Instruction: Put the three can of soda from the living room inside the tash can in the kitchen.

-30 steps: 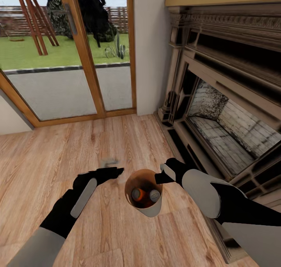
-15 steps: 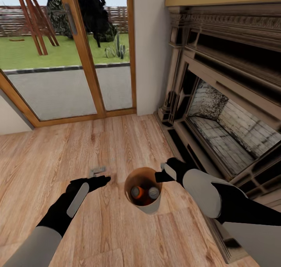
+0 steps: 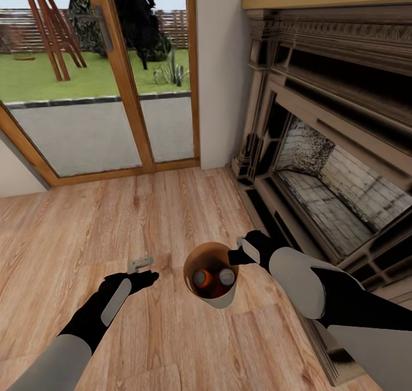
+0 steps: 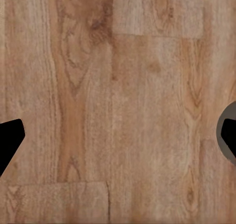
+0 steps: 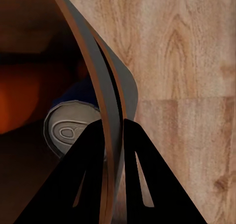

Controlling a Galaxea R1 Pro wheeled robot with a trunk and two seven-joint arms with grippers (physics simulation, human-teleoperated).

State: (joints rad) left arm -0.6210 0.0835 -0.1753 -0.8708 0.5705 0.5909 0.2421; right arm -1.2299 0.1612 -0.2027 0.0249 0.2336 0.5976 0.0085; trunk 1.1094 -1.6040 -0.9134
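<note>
Trash can (image 3: 210, 282) is next to the fireplace (image 3: 320, 150), off the wood floor (image 3: 114, 219) by the look of it. My right gripper (image 3: 236, 256) has its fingers pinched on the rim, one inside the wall, one outside, so I judge I'm carrying it by the lip. Inside: an orange soda can (image 3: 201, 279) and a blue one (image 5: 73, 125); third I can't make out. Left gripper (image 4: 118, 135), floor-side of the bin, is spread wide, holding nothing
</note>
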